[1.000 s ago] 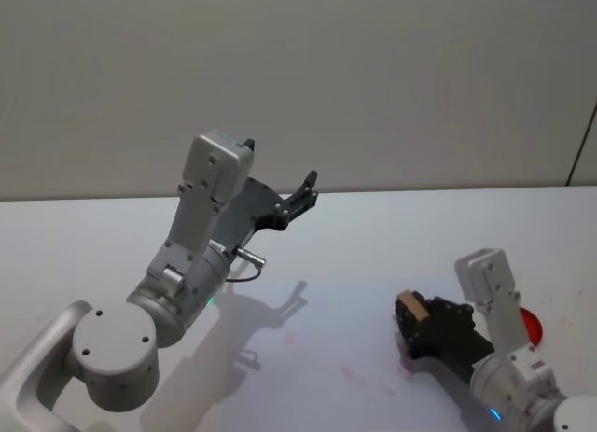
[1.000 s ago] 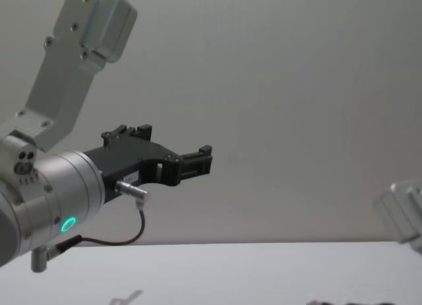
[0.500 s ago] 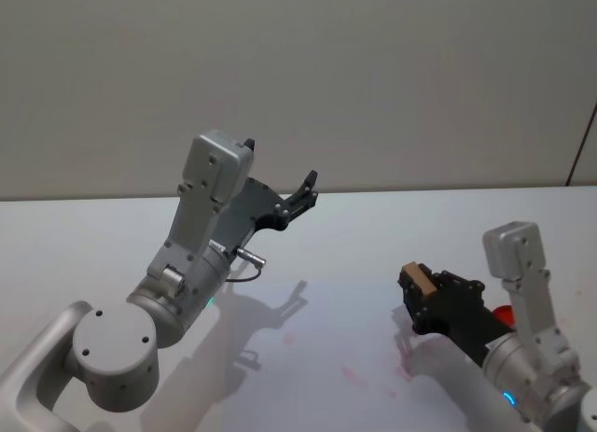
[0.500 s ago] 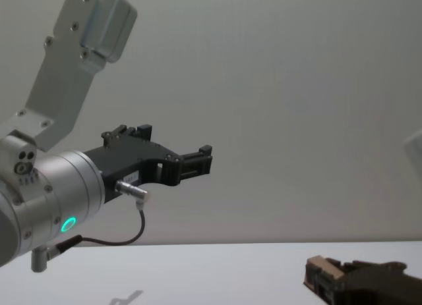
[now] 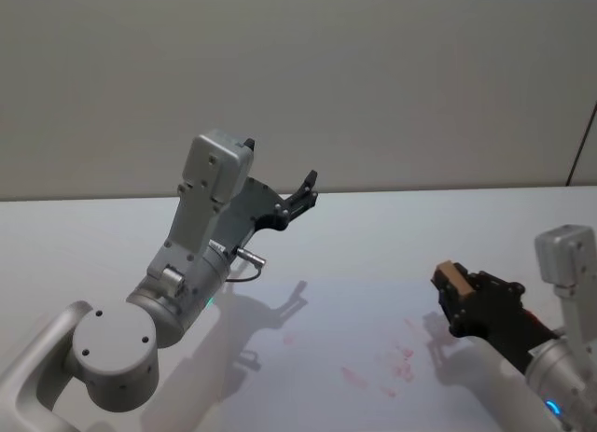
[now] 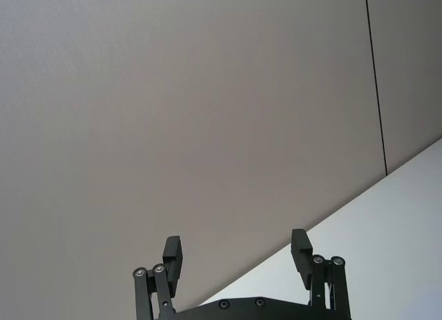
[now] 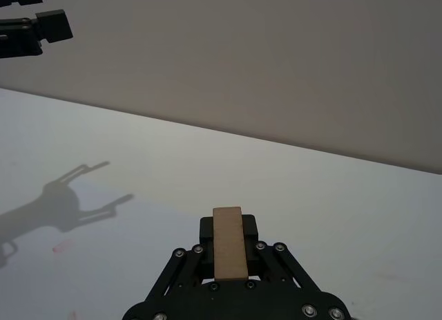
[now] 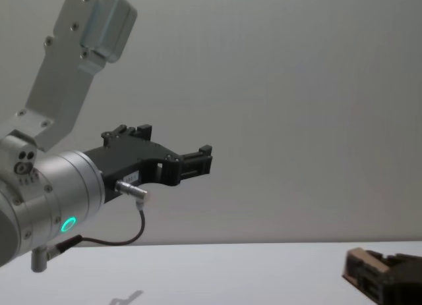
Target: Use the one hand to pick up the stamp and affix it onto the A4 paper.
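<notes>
Head view: right hand clamped on the stamp — held over the counter toward its right edge, pink smudges on the surface just beside it. Left hand raised near the counter's far edge, idle.
Left wrist view: left hand spread wide.
Right wrist view: stamp pinched between the jaws, long side pointing forward.
Chest view: stamp low at the right — just above counter level.
</notes>
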Action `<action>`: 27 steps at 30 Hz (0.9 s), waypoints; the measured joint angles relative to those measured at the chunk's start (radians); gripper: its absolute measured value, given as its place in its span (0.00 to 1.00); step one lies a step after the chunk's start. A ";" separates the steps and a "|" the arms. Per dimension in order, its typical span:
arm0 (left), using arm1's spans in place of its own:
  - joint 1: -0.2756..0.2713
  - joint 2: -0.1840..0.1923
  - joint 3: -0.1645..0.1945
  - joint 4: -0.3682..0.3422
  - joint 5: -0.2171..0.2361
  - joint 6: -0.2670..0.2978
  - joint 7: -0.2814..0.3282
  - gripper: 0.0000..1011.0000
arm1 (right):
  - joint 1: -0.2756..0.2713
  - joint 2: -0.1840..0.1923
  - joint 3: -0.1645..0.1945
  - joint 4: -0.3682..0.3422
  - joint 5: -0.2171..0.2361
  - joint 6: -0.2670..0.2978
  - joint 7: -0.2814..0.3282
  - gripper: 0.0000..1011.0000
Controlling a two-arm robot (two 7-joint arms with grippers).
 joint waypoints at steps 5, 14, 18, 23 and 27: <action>0.000 0.000 0.000 0.000 0.000 0.000 0.000 0.99 | -0.022 0.030 0.019 -0.010 0.021 -0.020 0.003 0.22; 0.000 0.000 0.000 0.000 0.000 0.000 0.000 0.99 | -0.058 0.079 0.055 -0.005 0.057 -0.063 0.003 0.22; 0.000 0.000 0.000 0.000 0.000 0.000 0.000 0.99 | -0.069 0.095 0.068 0.010 0.065 -0.084 0.001 0.22; 0.000 0.000 0.000 0.000 0.000 0.000 0.000 0.99 | -0.078 0.107 0.076 0.026 0.064 -0.100 -0.003 0.22; 0.000 0.000 0.000 0.000 0.000 0.000 0.000 0.99 | -0.082 0.113 0.080 0.042 0.054 -0.111 -0.005 0.22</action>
